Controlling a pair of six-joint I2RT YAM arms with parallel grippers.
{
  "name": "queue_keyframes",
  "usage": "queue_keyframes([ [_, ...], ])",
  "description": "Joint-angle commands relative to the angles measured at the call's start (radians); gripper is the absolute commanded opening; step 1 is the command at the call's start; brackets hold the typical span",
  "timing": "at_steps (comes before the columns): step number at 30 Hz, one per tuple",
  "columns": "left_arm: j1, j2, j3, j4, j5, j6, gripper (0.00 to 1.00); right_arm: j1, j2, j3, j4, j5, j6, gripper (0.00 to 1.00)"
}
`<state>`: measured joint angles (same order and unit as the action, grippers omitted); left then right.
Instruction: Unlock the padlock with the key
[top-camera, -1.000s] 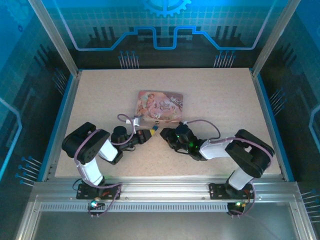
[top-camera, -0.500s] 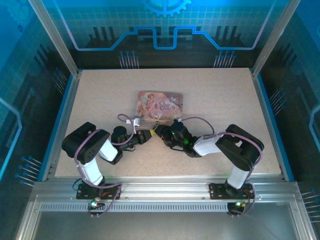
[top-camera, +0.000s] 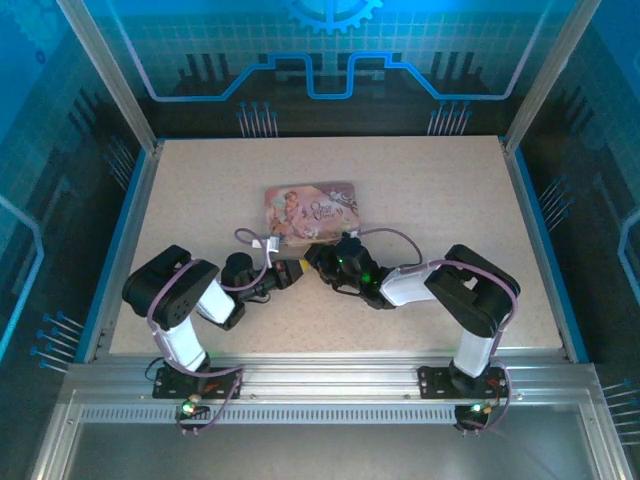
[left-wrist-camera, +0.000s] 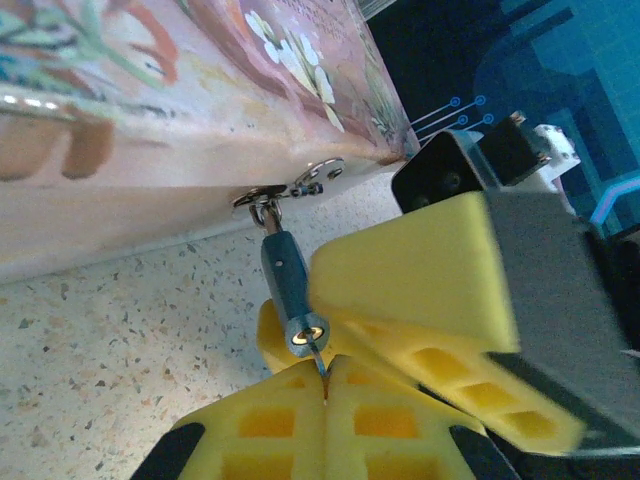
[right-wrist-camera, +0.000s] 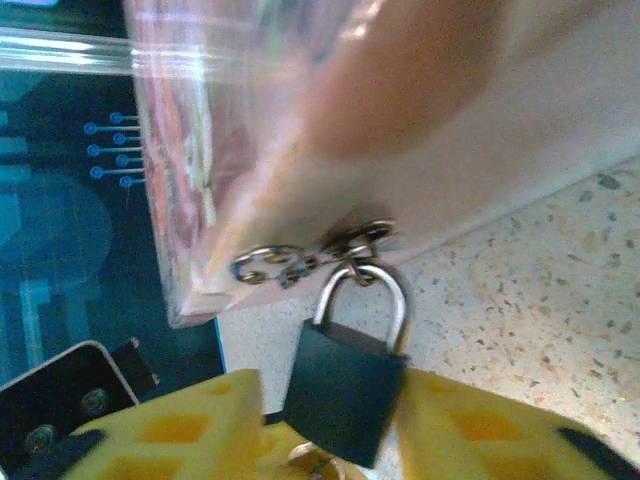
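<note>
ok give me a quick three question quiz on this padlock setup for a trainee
1. True or false: the padlock hangs from the hasp on the pink tin.
2. Which one pinches the key? A) left gripper B) right gripper C) neither
3. Fill in: the padlock's body sits between the yellow fingers of the ___ gripper.

Key: 1 true; 2 A; 3 right.
</note>
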<state>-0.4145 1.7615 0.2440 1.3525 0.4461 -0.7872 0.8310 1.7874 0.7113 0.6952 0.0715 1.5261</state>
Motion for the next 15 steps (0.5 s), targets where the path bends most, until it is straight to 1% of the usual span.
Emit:
queue_keyframes([
  [1, -0.006, 0.015, -0.018, 0.049, 0.044, 0.015, 0.00, -0.001, 0.013, 0.023, 0.003, 0.011, 0.000, 0.26],
  [4, -0.007, 0.033, -0.021, 0.048, 0.044, 0.034, 0.00, -0.003, 0.006, 0.013, -0.003, 0.016, 0.002, 0.18],
  [7, -0.008, 0.042, -0.028, 0.047, 0.032, 0.059, 0.00, -0.004, -0.011, 0.007, -0.030, 0.021, -0.005, 0.13],
  [11, -0.015, 0.058, -0.038, 0.046, 0.013, 0.091, 0.00, -0.006, -0.051, 0.021, -0.117, 0.033, -0.049, 0.12],
  [15, -0.034, 0.079, -0.040, 0.046, -0.014, 0.118, 0.00, -0.006, -0.086, 0.055, -0.231, 0.030, -0.108, 0.16],
])
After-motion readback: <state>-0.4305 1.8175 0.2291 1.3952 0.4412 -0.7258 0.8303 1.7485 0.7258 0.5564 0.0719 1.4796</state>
